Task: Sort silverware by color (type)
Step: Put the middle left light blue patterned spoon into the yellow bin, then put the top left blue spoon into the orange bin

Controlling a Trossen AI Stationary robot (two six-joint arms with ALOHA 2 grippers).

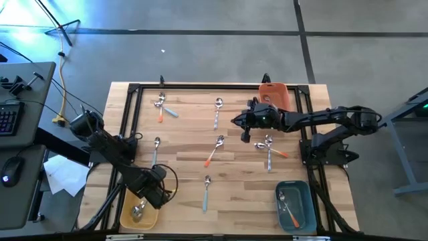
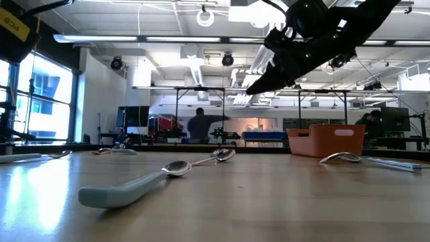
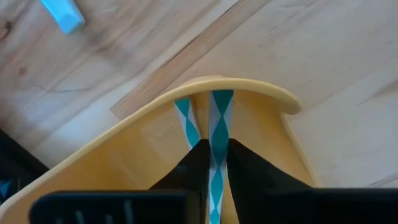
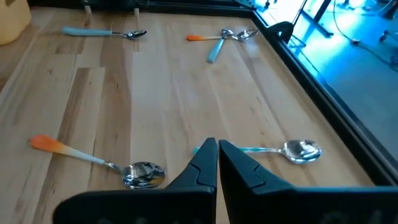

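Yellow tray (image 1: pixel 126 215) sits under the left gripper (image 1: pixel 155 189), opening uncertain, seemingly dropping cutlery; right gripper (image 1: pixel 235 122) hovers pressed together mid-table.

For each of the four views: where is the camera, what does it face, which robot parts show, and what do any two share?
High: overhead, straight down; both arms, table.
Low: tabletop height, level; an arm overhead.
Left wrist: left pincer over yellow tray.
Right wrist: shut right pincer above the wood.
Shared: orange bin in high and low.
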